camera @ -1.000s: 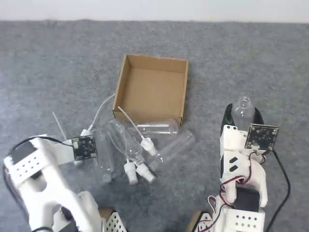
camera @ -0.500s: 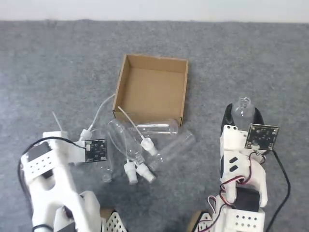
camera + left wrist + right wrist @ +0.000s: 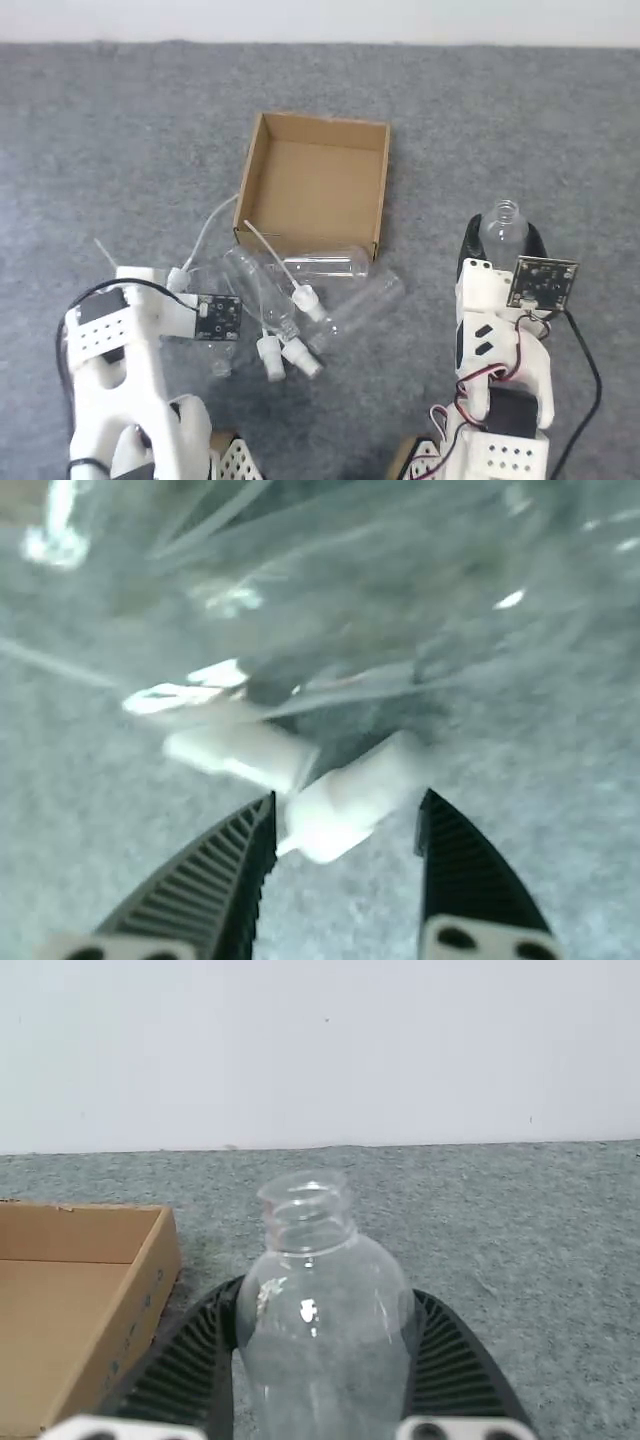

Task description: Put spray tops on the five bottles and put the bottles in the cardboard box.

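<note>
Clamps the right gripper [image 3: 322,1305] on an open bottle [image 3: 320,1345], upright between the jaws, same as before. Holds the left gripper [image 3: 348,815] part open around a white spray top [image 3: 335,798], maybe touching neither jaw. Has slid nearer the bottle pile [image 3: 300,285] since.

grey carpet, tan box, clear plastic
mottled grey carpet [image 3: 520,120]; plain tan cardboard box [image 3: 315,185] at upper centre; the bottle [image 3: 503,228] at right and the lying bottles [image 3: 330,265] are clear; spray tops [image 3: 271,353] white; fingers [image 3: 212,880] black and ribbed, arms [image 3: 110,370] white.
</note>
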Robot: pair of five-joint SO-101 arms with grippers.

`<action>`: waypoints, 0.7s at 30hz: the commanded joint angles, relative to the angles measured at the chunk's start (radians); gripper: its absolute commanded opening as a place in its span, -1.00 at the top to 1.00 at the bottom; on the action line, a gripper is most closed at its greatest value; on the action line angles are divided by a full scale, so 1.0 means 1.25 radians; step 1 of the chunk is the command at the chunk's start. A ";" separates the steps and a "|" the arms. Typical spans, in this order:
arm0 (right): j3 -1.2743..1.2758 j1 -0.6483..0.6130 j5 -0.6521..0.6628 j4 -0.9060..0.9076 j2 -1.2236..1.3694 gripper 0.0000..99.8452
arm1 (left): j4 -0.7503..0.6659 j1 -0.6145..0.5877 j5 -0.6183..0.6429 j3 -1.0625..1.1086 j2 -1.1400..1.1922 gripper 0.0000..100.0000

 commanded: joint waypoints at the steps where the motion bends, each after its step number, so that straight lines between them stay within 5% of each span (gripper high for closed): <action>1: -0.014 -0.006 0.010 -0.025 -0.013 0.83 | -0.020 -0.002 -0.022 0.003 0.001 0.57; 21: -0.014 -0.006 0.010 -0.025 -0.013 0.83 | -0.018 -0.011 0.002 0.080 0.000 0.85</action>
